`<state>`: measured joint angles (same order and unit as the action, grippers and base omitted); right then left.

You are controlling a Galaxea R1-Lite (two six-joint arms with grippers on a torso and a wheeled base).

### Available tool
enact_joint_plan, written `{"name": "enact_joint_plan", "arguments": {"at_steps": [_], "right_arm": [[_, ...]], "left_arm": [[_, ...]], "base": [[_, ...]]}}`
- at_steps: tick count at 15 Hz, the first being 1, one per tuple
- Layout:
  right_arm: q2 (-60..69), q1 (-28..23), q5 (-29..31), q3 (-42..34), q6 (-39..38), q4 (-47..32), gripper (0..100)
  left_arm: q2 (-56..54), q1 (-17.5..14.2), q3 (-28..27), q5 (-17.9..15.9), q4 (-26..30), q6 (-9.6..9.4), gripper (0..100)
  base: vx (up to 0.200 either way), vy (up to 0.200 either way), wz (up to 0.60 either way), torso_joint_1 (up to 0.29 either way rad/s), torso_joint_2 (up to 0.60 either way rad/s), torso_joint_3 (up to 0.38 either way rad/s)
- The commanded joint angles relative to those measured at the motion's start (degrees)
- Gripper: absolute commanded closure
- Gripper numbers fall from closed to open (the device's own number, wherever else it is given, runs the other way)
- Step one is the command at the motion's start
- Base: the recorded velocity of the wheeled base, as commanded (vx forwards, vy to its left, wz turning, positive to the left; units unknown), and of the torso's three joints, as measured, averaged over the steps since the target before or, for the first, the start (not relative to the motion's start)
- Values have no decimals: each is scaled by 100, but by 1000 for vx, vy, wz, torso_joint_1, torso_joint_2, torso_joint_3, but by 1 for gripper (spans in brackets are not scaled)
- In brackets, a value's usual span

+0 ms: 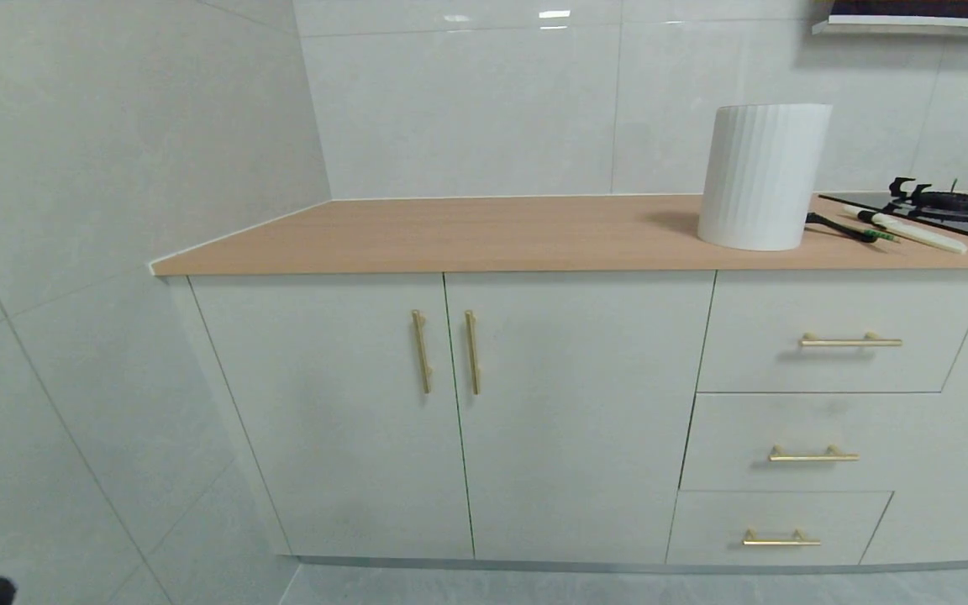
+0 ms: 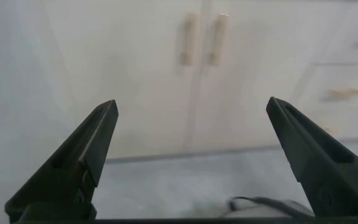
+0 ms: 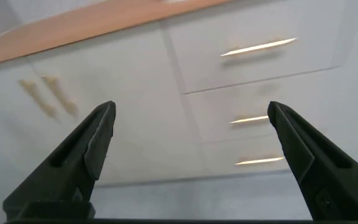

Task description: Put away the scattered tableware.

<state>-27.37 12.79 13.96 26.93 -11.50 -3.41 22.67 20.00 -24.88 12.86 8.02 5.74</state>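
Shows the left gripper [image 2: 191,104] with fingers spread wide and nothing between them, aimed at the paired cupboard doors [image 2: 201,43] and the strip of floor below. Shows the right gripper [image 3: 190,107] likewise spread and empty, tilted up toward the stacked drawers [image 3: 260,46] and the front edge of the countertop [image 3: 73,28].

Reads as a travel or approach pose: both arms low, short of the cabinet front, touching nothing. Held open probably in readiness for a first pick, not out of any present contact.

Locates the task's tableware well above and beyond both grippers, farther from the left gripper than from the right: a dark-handled utensil [image 1: 849,228] and a pale utensil [image 1: 912,230], lying flat and close together on the countertop. Too small to tell the exact kind.

Places a white ribbed holder [image 1: 763,176] upright just beside them, on the side toward the left gripper; judged the likely receptacle, standing on end to take long pieces from above. Places the hob burner [image 1: 950,202] just past the utensils, on the side away from both grippers.

Calls next for raising an arm above counter height, most plausibly the right, given the shorter reach.
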Motion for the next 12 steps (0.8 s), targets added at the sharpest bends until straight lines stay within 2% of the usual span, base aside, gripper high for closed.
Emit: {"name": "enact_joint_plan", "arguments": {"at_steps": [1,3,4,5,6,7,8,9,11,12], "right_arm": [[2183,-479,54,-170,710,-1021,0],[2157,-628,432,-188,719,-1030,0],[2157,-708,459,-197,736,-1039,0],[2306,-1173,371,-276,789,-1056,0],[2447,-1428,142,-373,895,-1056,0],[2473,-1402,125,-469,921,-1030,0],[2473,-1402,336,-513,886,-1030,0],[2473,-1402,415,-654,895,-1021,0],[2526,-1393,415,-1146,903,-924,0],[2710,-1332,380,-1471,939,-801,0]], "left_arm": [[-1749,-858,-8,67,622,-680,0],[-1723,-955,10,577,604,-785,0],[-1714,-1016,18,560,595,-1049,0],[-1714,-1245,54,577,569,-1444,0],[-1723,-1368,115,586,472,-1453,0],[-1731,-1535,185,586,340,-1444,0],[-2004,-1869,361,542,253,-1506,0],[-2267,-1974,607,498,244,-1567,0],[-2267,-1992,1170,577,-37,-1488,0],[-2267,-1992,1442,551,-248,-1392,0]], "base": [[0,0,0,0,0,0],[0,0,0,0,0,0],[0,0,0,0,0,0],[0,0,0,0,0,0],[0,0,0,0,0,0],[0,0,0,0,0,0],[0,0,0,0,0,0],[0,0,0,0,0,0],[0,0,0,0,0,0],[0,0,0,0,0,0]]}}
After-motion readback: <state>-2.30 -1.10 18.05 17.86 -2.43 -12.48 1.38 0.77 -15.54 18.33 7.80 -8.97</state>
